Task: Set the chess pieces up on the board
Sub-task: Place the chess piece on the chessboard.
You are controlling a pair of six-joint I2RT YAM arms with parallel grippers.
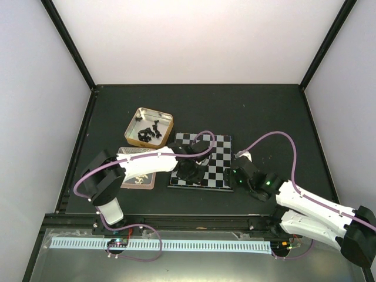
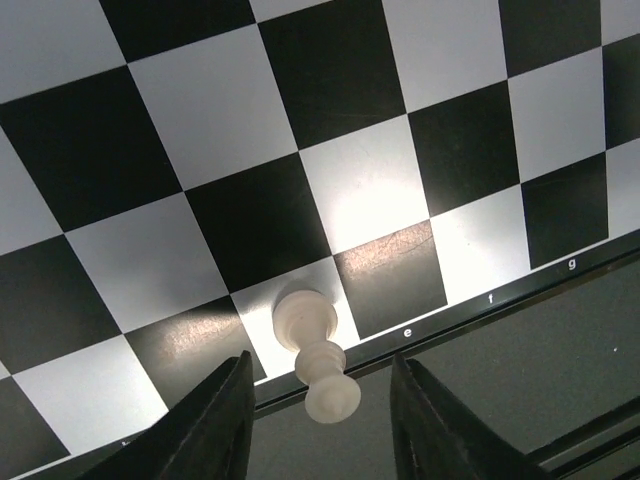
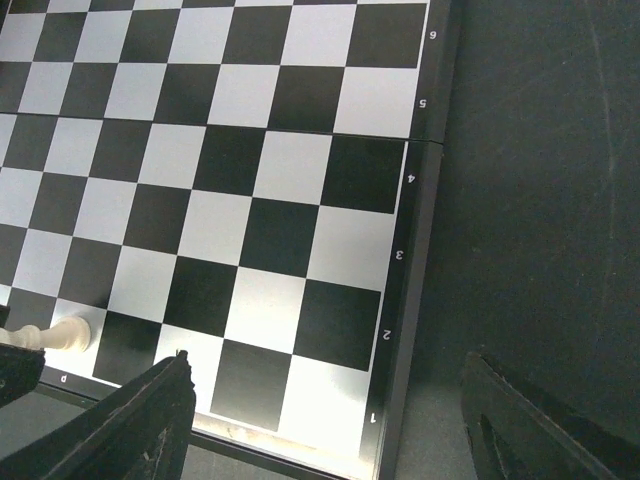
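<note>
While the white chess piece (image 2: 305,322) sits on a light square in the edge row of the board (image 2: 370,190), just left of the printed e, the left end effector (image 2: 320,365) brackets it part-way open, a thin gap showing on either side, so it grips nothing. The step in hand looks like letting go and pulling clear. It would go best with both sides widening evenly, then a straight lift along the piece's own axis so neither tip clips the rounded head. The right end effector (image 3: 330,430) gapes wide and empty over the board's numbered corner and the dark worktop (image 3: 540,200). Only the left wrist view shows that clearance. The right wrist view instead shows the piece from afar on its square, with every other square in view bare, though I cannot tell from it whether the piece stands upright. The top view hides the piece beneath the left arm but alone shows the tin (image 1: 136,115) of black pieces (image 1: 150,130) beyond the board.
</note>
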